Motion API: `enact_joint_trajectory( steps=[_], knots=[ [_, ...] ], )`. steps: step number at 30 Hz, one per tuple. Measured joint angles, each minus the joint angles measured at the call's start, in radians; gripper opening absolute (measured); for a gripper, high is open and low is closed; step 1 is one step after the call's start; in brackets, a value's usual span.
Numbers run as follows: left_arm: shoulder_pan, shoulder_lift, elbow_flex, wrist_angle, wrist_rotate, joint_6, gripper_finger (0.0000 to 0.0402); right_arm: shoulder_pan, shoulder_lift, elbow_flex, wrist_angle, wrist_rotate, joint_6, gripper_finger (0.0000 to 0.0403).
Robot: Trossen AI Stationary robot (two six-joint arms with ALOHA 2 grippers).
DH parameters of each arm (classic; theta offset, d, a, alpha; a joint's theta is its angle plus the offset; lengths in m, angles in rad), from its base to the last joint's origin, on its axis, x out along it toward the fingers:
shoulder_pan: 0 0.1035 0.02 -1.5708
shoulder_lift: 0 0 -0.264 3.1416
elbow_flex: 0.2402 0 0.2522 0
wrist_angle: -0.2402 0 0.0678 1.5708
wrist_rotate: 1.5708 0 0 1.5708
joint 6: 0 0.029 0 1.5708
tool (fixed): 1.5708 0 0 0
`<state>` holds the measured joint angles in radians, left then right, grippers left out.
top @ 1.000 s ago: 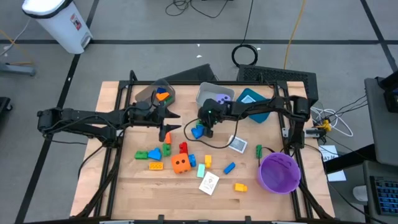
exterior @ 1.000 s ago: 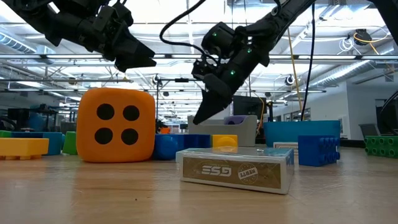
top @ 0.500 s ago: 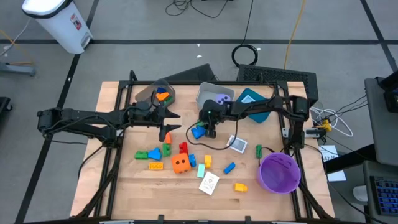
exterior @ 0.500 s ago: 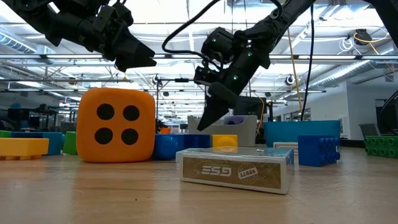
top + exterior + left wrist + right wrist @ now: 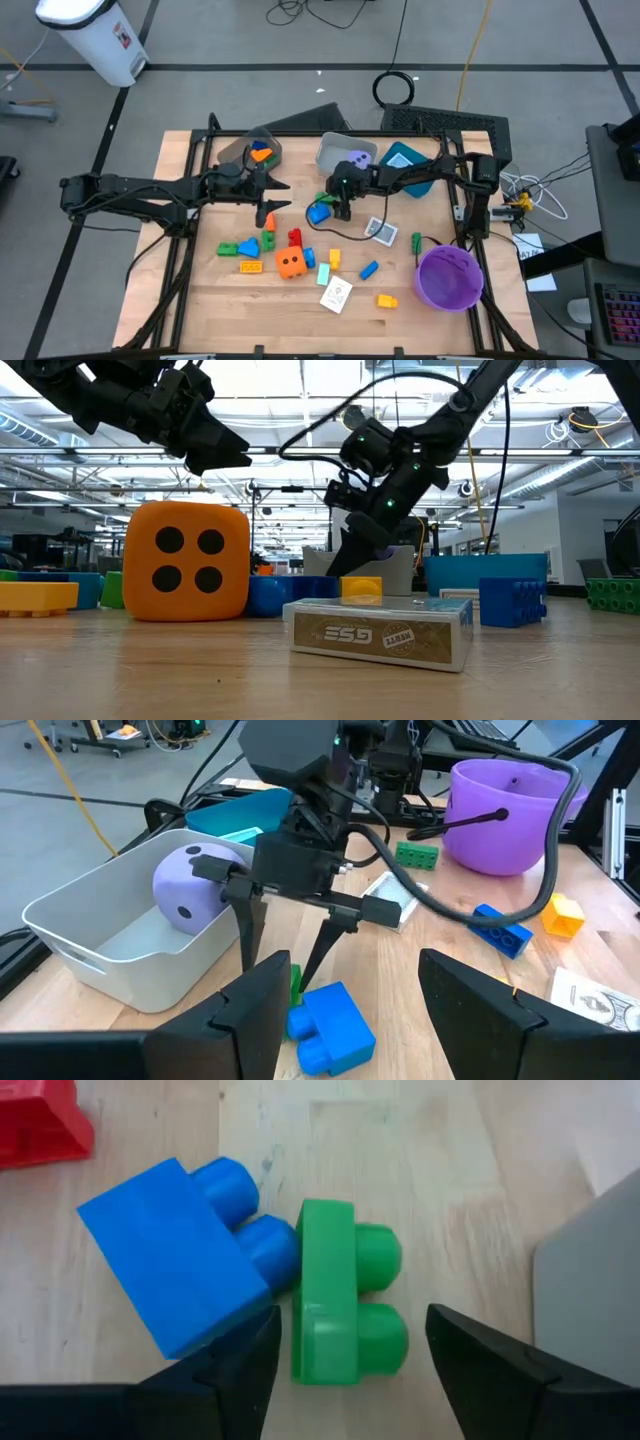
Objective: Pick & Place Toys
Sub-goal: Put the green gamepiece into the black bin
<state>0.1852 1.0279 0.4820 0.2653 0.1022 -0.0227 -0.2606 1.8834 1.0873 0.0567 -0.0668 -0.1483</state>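
My right gripper (image 5: 350, 1380) is open and points down at a slant over a green block (image 5: 340, 1305) on the table's middle. Its fingers stand on either side of the block; touch does not show. A blue block (image 5: 175, 1260) lies against the green one. Seen in the left wrist view, the right gripper (image 5: 278, 970) stands just over both blocks. My left gripper (image 5: 277, 200) hovers open, left of them, with nothing in it. More toys lie nearer: an orange die (image 5: 291, 263), small blocks and cards (image 5: 337, 294).
Along the far edge stand a dark grey bin (image 5: 262, 150), a grey bin (image 5: 333, 150) holding a purple die (image 5: 352, 160), and a teal bin (image 5: 405, 160). A purple bowl (image 5: 448, 277) stands at the near right. The arm's cable (image 5: 470, 910) trails over the table.
My right gripper has come down toward the green and blue blocks and has opened. The blocks have stayed where they were.
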Motion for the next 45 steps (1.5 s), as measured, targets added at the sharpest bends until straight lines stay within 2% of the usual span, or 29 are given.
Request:
enact_joint_trajectory(
  steps=[5,12,18,27,32,37,41,45],
  knots=[
    [0.0,0.0,0.0,0.001,0.0,-0.002,0.023,0.0,-0.001,-0.061,0.126,-0.001,0.004,0.023],
    [0.0,0.0,0.0,0.001,0.0,-0.009,0.023,0.0,0.005,-0.072,0.109,-0.005,0.023,0.0197],
    [0.0,0.0,0.0,0.002,0.0,-0.009,0.023,0.006,0.006,-0.073,0.069,0.058,0.012,0.0153],
    [0.0,0.0,0.0,0.02,0.0,-0.011,0.023,0.035,0.006,-0.073,0.104,0.062,0.01,0.0164],
    [0.0,0.0,0.0,0.017,0.0,-0.025,0.023,0.063,0.006,-0.073,0.15,0.062,0.007,0.0149],
    [0.0,0.0,0.0,0.019,-0.002,-0.136,0.023,0.08,-0.03,-0.072,0.184,0.064,0.005,0.0149],
    [0.003,0.016,0.001,0.035,-0.086,-0.341,0.023,0.082,-0.087,-0.073,0.207,0.065,0.001,0.0148],
    [0.022,0.073,0.001,0.068,-0.154,-0.498,0.023,0.082,-0.151,-0.071,0.242,0.065,-0.019,0.0119]
  ],
)
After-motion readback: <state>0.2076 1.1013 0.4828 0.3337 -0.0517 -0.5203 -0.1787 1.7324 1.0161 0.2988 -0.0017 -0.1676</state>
